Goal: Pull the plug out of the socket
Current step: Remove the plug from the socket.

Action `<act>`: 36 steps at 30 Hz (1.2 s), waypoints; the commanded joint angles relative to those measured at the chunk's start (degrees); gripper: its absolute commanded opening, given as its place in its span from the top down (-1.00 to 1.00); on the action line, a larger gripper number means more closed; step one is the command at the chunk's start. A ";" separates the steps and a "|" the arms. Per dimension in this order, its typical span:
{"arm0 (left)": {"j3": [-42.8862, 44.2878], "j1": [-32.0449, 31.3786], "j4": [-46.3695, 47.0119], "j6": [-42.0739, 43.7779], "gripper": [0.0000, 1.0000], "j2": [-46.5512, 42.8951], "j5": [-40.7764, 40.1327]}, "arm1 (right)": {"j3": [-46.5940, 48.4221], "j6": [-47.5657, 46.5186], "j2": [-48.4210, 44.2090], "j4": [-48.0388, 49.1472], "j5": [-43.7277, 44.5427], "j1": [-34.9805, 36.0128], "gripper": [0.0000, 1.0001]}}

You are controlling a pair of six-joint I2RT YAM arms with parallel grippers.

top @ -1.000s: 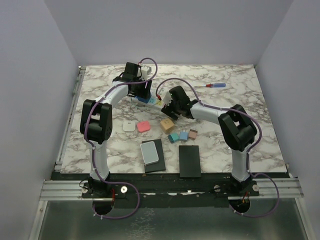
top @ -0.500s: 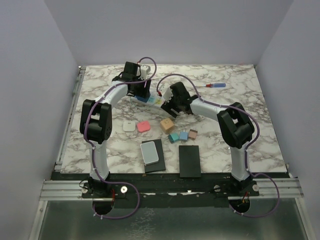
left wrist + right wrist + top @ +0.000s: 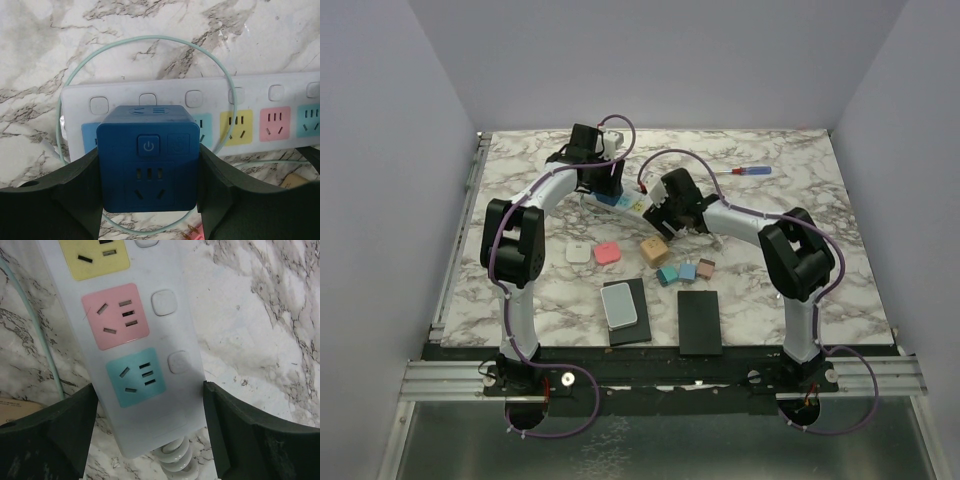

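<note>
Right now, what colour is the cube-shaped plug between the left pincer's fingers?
Dark blue; the plug shows best in the left wrist view.

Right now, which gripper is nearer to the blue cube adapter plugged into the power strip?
Left. The left gripper is shut on the blue cube adapter; the right gripper straddles the cord end of the power strip, several outlets away.

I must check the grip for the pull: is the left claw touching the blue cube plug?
Touching. The left wrist view shows both fingers of the left claw pressed flat against the sides of the blue cube plug.
</note>
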 commanded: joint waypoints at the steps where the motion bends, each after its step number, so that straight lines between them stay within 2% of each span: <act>1: 0.36 -0.40 0.87 -0.79 1.00 -2.21 3.48 | -3.66 7.34 0.89 -6.94 4.05 1.70 -0.05; 8: 0.53 -0.19 2.11 -5.04 1.00 -2.22 3.70 | -3.99 8.55 2.97 -8.02 7.63 2.30 0.01; 14: 1.03 2.75 2.78 -9.52 1.00 -1.98 5.80 | -4.33 9.21 4.21 -8.61 8.95 2.27 0.01; 21: 0.59 3.48 3.22 -9.99 1.00 -2.18 4.99 | -3.84 9.36 4.95 -9.17 9.92 2.34 0.02; 25: -0.61 2.75 3.81 -6.87 1.00 -3.11 2.50 | -3.43 9.70 5.49 -9.75 10.11 2.33 0.03; 30: -2.45 -0.45 3.86 -0.10 1.00 -5.10 -0.86 | -2.99 10.01 5.93 -10.02 10.05 2.26 0.03; 36: -4.27 -4.15 4.15 3.98 1.00 -7.43 -6.41 | -2.29 10.19 7.07 -10.88 10.38 2.21 0.03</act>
